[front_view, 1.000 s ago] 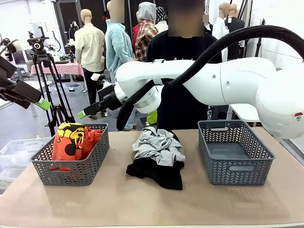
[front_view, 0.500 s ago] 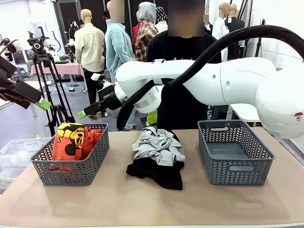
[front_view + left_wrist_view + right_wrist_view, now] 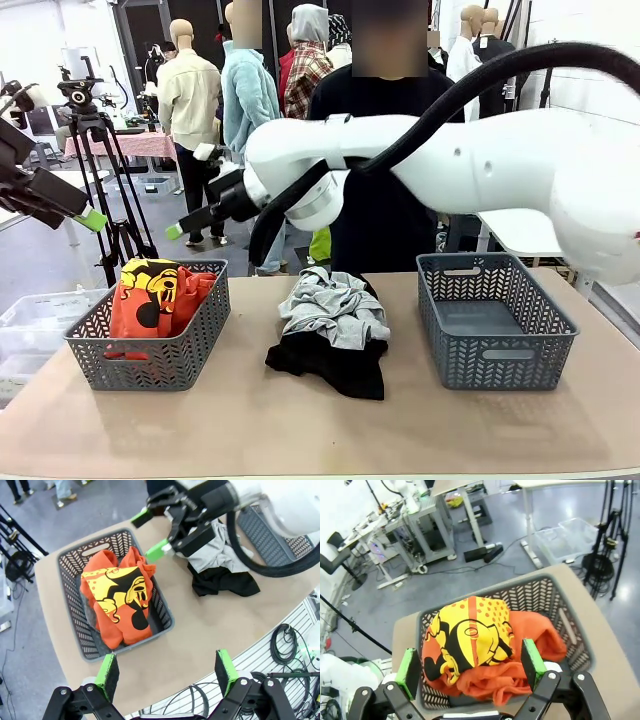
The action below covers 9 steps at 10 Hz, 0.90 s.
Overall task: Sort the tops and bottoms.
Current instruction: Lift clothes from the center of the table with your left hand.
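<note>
Orange-red shirt (image 3: 152, 296), crumpled with its yellow-and-black print up, sits in the left basket (image 3: 150, 366). Just right of that basket, a rumpled light grey sweatshirt (image 3: 335, 308) lies on the black bottoms (image 3: 340, 370). Right gripper (image 3: 150, 534) hovers above the basket, jaws wide, empty. Left gripper (image 3: 166, 672) is wide too.

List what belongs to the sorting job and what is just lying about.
Job: orange shirt, grey sweatshirt, black garment, left basket, right basket.
Lying about: tripod, clear bin.

Bright even indoor light, wide-angle wrist distortion
</note>
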Available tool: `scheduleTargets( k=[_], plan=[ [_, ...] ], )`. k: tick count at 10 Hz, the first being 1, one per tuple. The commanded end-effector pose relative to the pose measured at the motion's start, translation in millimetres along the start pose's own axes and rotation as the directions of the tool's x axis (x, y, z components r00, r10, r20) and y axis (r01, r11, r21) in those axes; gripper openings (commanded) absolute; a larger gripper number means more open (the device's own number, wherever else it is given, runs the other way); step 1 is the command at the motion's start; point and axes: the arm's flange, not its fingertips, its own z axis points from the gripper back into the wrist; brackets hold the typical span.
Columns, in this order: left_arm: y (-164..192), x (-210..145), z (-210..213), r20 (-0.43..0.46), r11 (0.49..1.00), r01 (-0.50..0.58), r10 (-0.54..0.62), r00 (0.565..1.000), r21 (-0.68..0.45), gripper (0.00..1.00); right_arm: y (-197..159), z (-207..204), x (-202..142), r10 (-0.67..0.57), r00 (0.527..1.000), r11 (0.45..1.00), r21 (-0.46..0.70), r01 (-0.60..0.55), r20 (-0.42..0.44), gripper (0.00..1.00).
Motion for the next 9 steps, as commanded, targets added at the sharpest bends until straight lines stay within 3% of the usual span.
scheduleTargets(
  k=[1,6,9],
  plan=[
    [1,2,1,0.000,1.000,-0.002,0.002,1.000,-0.001,1.00,50,71,8,0.001,0.998,0.991,-0.135,-0.010,-0.070,1.00],
    [1,2,1,0.000,1.000,-0.002,0.002,1.000,-0.001,1.00,126,167,17,-0.172,0.953,0.944,-0.318,0.088,-0.249,1.00],
    [1,2,1,0.000,1.000,-0.002,0.002,1.000,-0.001,1.00,168,221,6,-0.251,0.949,0.874,-0.465,0.137,-0.193,1.00]
  ],
)
